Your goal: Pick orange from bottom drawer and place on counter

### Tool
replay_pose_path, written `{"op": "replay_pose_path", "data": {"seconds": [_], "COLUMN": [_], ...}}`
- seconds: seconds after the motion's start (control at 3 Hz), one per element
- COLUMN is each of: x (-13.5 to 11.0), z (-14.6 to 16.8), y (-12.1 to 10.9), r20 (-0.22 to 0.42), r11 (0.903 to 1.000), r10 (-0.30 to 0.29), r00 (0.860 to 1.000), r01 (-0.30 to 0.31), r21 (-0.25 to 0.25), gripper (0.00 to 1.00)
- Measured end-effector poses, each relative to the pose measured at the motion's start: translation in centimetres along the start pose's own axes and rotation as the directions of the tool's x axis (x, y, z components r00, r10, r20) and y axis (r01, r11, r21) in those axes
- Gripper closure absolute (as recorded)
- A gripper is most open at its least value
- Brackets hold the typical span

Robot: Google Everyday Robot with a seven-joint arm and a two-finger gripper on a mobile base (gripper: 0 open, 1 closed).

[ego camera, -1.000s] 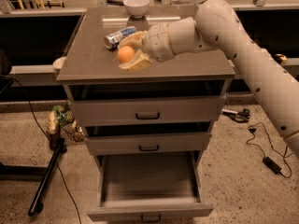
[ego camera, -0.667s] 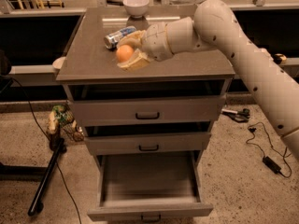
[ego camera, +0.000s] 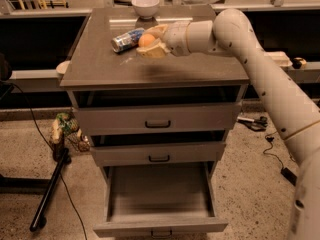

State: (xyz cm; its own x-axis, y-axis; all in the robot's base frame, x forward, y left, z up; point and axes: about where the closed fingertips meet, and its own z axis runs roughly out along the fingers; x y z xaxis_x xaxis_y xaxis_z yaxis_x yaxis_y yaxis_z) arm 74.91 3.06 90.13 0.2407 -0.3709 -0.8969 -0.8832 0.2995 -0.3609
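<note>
One can point(ego camera: 127, 39) lies on the counter point(ego camera: 100, 66), just left of the one orange point(ego camera: 145, 40), which is half hidden by the gripper point(ego camera: 149, 42) clasping it over the top. One bowl point(ego camera: 145, 6) stands behind. Of three drawers, the bottom drawer point(ego camera: 160, 227) is pulled out, its handle cut off below.

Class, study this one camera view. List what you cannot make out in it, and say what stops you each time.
All in the camera view:
Whether the small round orange, clasped in the cream two-finger gripper, touches the glossy grey-brown counter: a finger hides its underside.
The deep grey bottom drawer: its front is cut off by the lower edge.
The two shallower grey drawers: their insides lie in shadow.
The lying soda can: label too small.
</note>
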Motion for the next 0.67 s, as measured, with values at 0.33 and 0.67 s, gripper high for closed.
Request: {"op": "replay_pose_path", "data": {"seconds": [0.33,0.67], "x": [3.4,6.4], "z": [0.6,1.8], "y": [-3.7,-6.0], "r20": [-0.032,-0.088], "r11": [0.9869,0.9684], "r10": [0.146,0.24], "r00": [0.989,0.967], "r01": [-0.143,-0.232], "r21": [0.075,0.092], "gripper": [1.0,1.0]}}
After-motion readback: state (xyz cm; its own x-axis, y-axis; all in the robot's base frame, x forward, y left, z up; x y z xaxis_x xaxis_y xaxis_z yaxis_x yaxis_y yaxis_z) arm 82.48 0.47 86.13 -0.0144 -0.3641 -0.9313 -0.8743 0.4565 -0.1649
